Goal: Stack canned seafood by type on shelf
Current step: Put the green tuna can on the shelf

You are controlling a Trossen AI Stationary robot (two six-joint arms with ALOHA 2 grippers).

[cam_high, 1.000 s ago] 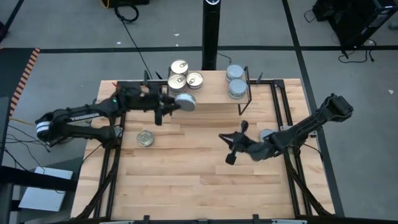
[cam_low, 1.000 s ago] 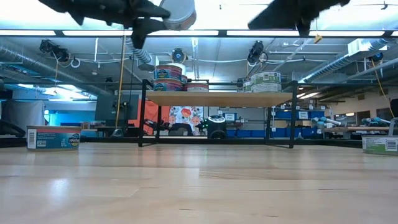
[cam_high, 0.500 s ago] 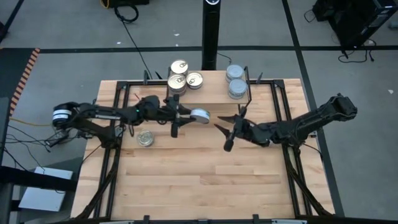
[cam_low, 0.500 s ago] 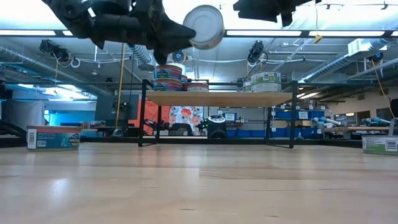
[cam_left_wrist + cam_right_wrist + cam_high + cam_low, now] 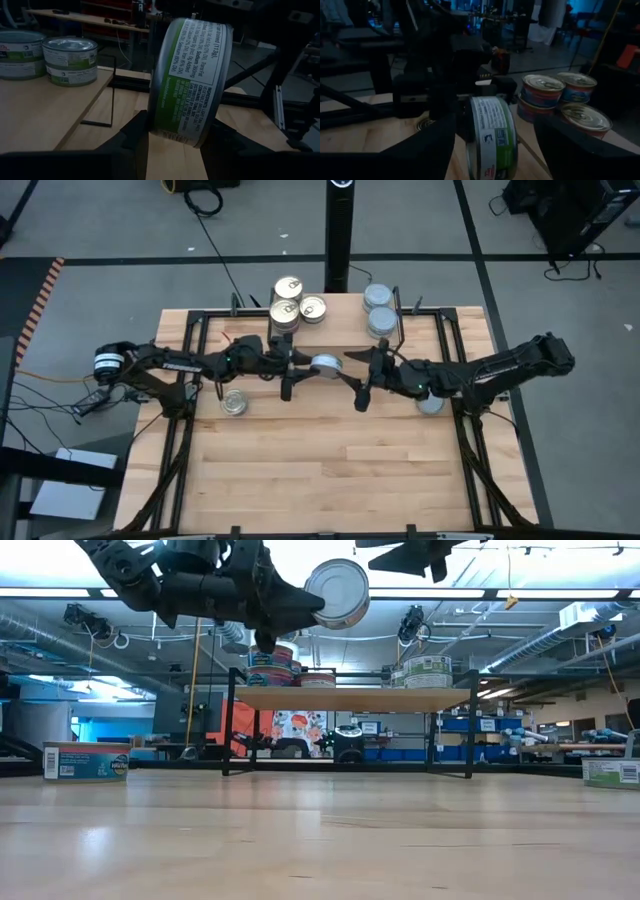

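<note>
Mid-air handover! The left tool (image 5: 297, 370) pinches a green-labelled tin (image 5: 323, 364) on edge, plain grey face to the camera, high above the middle of the surface (image 5: 330, 460), just in front of the shelf (image 5: 340, 332). A second ago that tin hung by the shelf's left end; it has swung right, toward centre. The right tool (image 5: 356, 375), high over the right of the surface then and all but closed, has risen and reached across, and its jaws have spread wide on either side of the tin. No contact yet that I can see.

On the shelf: gold-topped tins (image 5: 288, 302) stacked far left, grey-topped tins (image 5: 378, 310) far right. One gold-topped stray tin (image 5: 234, 402) waits on the surface near left, another tin (image 5: 430, 402) lies under the right arm. I'd judge this grey tin is bound for the right-hand stack.
</note>
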